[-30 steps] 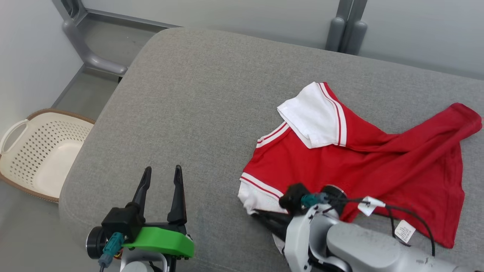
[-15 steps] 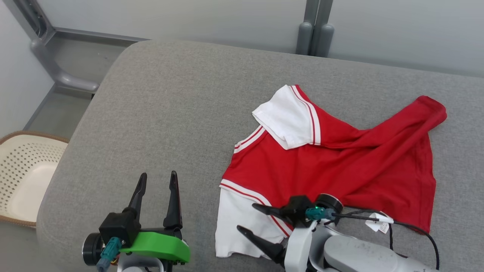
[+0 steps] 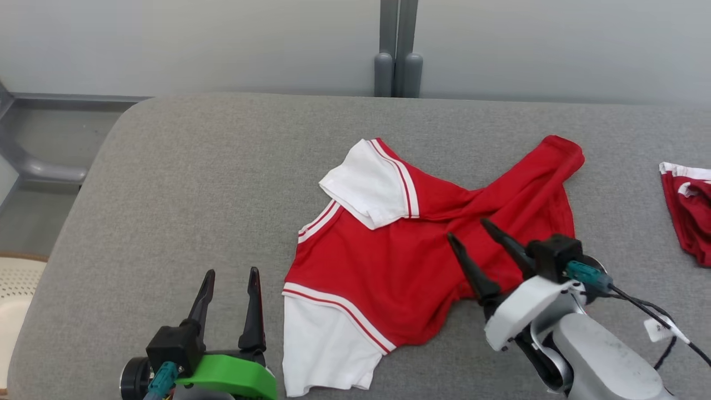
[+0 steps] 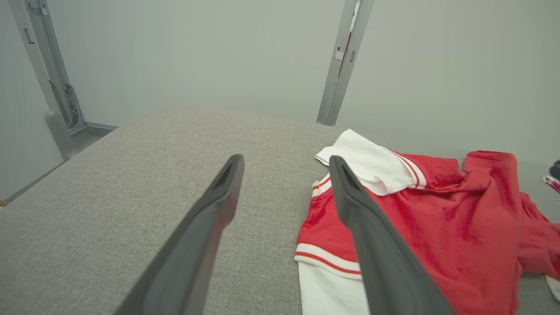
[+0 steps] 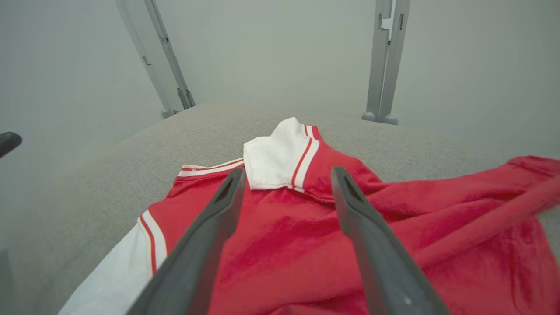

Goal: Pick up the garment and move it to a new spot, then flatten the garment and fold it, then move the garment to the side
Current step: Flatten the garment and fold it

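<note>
The garment (image 3: 411, 261) is a red shirt with white sleeves. It lies crumpled on the grey cushioned surface (image 3: 194, 183); one sleeve is folded over its top and the other spread flat at the near left. My right gripper (image 3: 469, 229) hovers open over the shirt's right half, holding nothing; the right wrist view looks down on the red cloth (image 5: 288, 245) between the fingers. My left gripper (image 3: 231, 273) stands open just left of the near sleeve, also seen as the garment (image 4: 420, 218) beside its right finger.
Another red and white cloth (image 3: 689, 205) lies at the surface's far right edge. A pale basket's rim (image 3: 14, 289) shows at the lower left, off the cushion. Grey posts (image 3: 397, 61) stand behind the far edge, against a plain wall.
The right gripper opened, let go of the near white sleeve, and rose up and right over the shirt. The sleeve now lies spread flat. The head camera panned right.
</note>
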